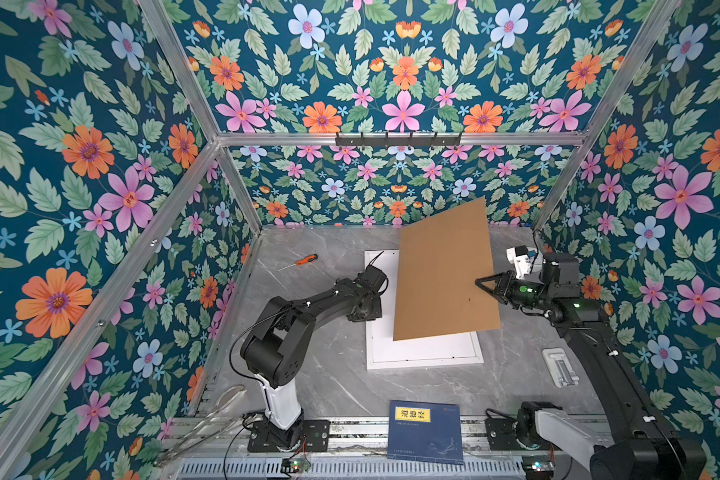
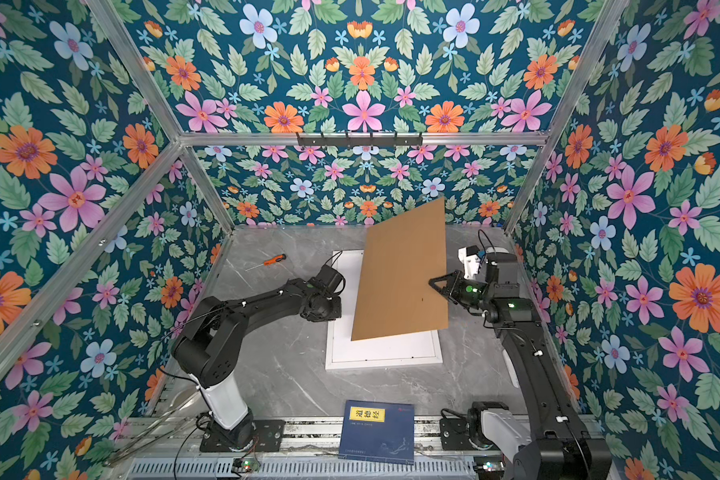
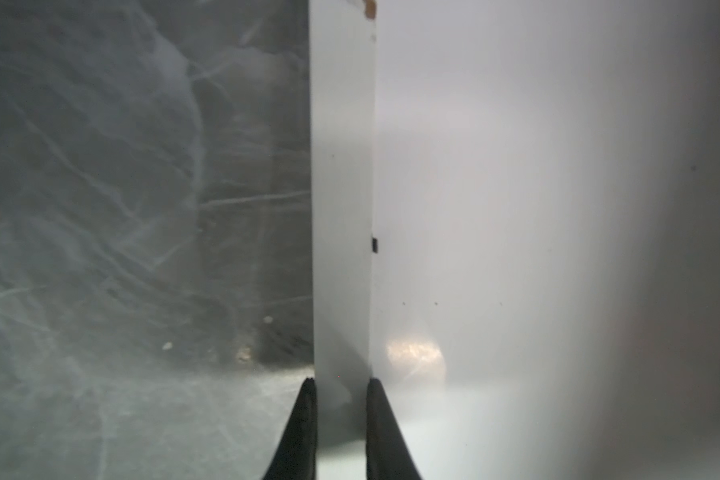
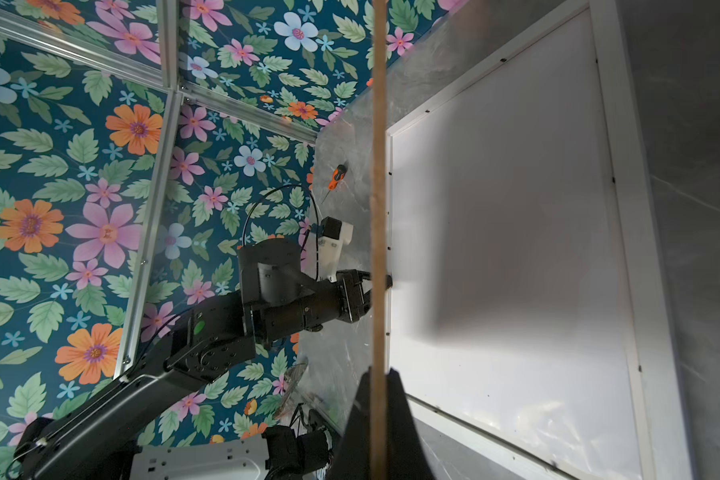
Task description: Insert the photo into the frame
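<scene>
The frame (image 1: 425,361) was laid flat at the middle of the desk (image 1: 308,374). A brown backing board (image 1: 445,270) was held tilted above it, so that most of the frame's right part was covered in both top views. The board's right edge was clamped between the fingers of the right end effector (image 1: 478,281). In the left wrist view, the left end effector (image 3: 341,380) was seen closed on the frame's left rail, one finger on either side. An orange-handled screwdriver (image 1: 304,261) was left on the desk, well apart from the frame, and a dark blue book (image 1: 427,432) was placed at the desk's near edge.
</scene>
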Action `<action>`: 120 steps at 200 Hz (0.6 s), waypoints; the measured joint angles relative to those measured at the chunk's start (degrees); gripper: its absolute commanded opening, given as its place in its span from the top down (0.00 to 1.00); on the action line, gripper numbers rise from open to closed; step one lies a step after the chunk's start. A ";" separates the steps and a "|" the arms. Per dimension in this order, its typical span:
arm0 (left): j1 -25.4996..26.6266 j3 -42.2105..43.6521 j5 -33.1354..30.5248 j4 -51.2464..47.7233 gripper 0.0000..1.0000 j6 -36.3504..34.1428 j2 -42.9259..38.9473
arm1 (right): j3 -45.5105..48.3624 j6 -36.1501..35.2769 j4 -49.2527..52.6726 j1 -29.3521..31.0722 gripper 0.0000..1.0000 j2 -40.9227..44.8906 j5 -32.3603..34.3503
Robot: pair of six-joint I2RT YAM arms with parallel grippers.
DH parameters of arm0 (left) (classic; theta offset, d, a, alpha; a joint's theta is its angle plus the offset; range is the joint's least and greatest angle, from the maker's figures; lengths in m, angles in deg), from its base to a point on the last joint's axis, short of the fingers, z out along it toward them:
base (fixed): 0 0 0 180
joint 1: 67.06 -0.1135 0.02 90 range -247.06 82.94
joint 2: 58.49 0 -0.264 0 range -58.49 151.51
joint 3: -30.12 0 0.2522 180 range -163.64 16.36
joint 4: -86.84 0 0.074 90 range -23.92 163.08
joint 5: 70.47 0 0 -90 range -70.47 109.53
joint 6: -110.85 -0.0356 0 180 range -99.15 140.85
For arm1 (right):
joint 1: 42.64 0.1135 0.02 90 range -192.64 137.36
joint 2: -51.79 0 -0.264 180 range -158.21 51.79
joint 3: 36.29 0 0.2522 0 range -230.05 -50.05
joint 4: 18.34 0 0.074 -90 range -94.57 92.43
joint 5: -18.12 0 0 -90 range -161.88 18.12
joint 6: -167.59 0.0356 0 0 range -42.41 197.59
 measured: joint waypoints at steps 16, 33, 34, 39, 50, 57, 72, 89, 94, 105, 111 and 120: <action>-1.03 0.15 -0.11 -0.79 0.92 -1.33 -0.50 | 1.22 0.66 -1.86 0.11 1.00 -0.61 0.02; -1.60 -0.13 -0.46 -1.11 0.92 -2.58 -0.39 | 2.40 1.07 -3.17 0.17 1.00 -1.62 -0.17; -1.60 -0.15 -0.46 -1.11 0.91 -2.64 -0.37 | 2.51 1.09 -3.21 0.17 1.00 -1.68 -0.22; -1.68 -0.28 -0.50 -1.20 0.90 -2.97 -0.28 | 2.86 1.14 -3.41 0.17 1.00 -1.84 -0.42; -1.86 -0.57 -0.61 -1.38 0.89 -3.74 0.07 | 3.76 2.21 -4.02 0.20 1.00 -2.10 -1.11; -2.16 -0.81 -0.68 -1.38 0.88 -4.31 0.39 | 4.31 2.60 -4.63 0.26 1.00 -2.29 -1.53; -2.58 -1.27 -0.68 -1.42 0.85 -5.33 0.81 | 5.35 3.50 -6.03 0.28 1.00 -2.67 -2.27; -2.93 -1.57 -0.92 -1.36 0.79 -6.49 0.87 | 6.36 4.31 -7.34 0.33 1.00 -2.82 -2.99; -2.99 -1.64 -1.01 -1.40 0.77 -6.82 0.87 | 6.60 4.31 -7.65 0.35 1.00 -2.93 -3.17; -3.30 -1.86 -1.38 -1.49 0.73 -7.58 0.87 | 7.06 4.76 -8.26 0.39 1.00 -3.28 -3.67; -3.34 -2.05 -1.68 -1.62 0.70 -7.87 0.90 | 7.28 4.94 -8.52 0.42 1.00 -3.50 -3.82; -3.45 -2.43 -1.92 -1.81 0.65 -8.74 0.90 | 7.56 5.01 -8.98 0.55 1.00 -3.87 -4.00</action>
